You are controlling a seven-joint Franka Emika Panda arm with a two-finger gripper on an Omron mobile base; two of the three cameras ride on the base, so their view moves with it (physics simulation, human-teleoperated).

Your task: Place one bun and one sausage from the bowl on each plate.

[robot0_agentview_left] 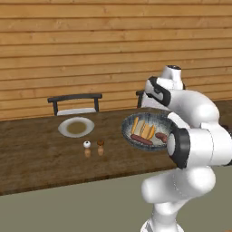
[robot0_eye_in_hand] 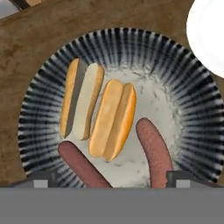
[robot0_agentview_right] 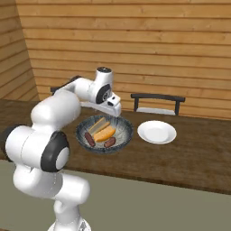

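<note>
Two buns and two sausages lie in the bowl (robot0_eye_in_hand: 52, 83), none lifted out.

Bowl: wide, dark ribbed rim, pale grey inside; stands on the wooden table (robot0_agentview_left: 36, 154) near its back edge, directly under the hand.

Bun, split (robot0_eye_in_hand: 81, 98): lies on the left of the bowl in the hand view, cut side showing pale.

Bun, closed (robot0_eye_in_hand: 113, 119): golden, lies just beside the first, touching or nearly touching it.

Sausage, left (robot0_eye_in_hand: 81, 164): brown, lies below the split bun, running toward the bottom edge of the hand view.

Sausage, right (robot0_eye_in_hand: 153, 151): brown, lies to the right of the closed bun, apart from it.

Plate, right (robot0_agentview_right: 156, 131): white, on the table just beside the bowl; its edge shows at the top right corner of the hand view.

Plate, left (robot0_agentview_left: 76, 126): white rim with tan centre, on the table well apart from the bowl.

Shakers (robot0_agentview_left: 93, 147): two small ones, a white-topped and a brown-topped, between the left plate and the bowl.

Chairs (robot0_agentview_left: 74, 103): two dark ones behind the table, against the plank wall.

Claw (robot0_eye_in_hand: 107, 181): hangs over the bowl, spread wide, holding nothing; one sausage sits by each fingertip.
</note>
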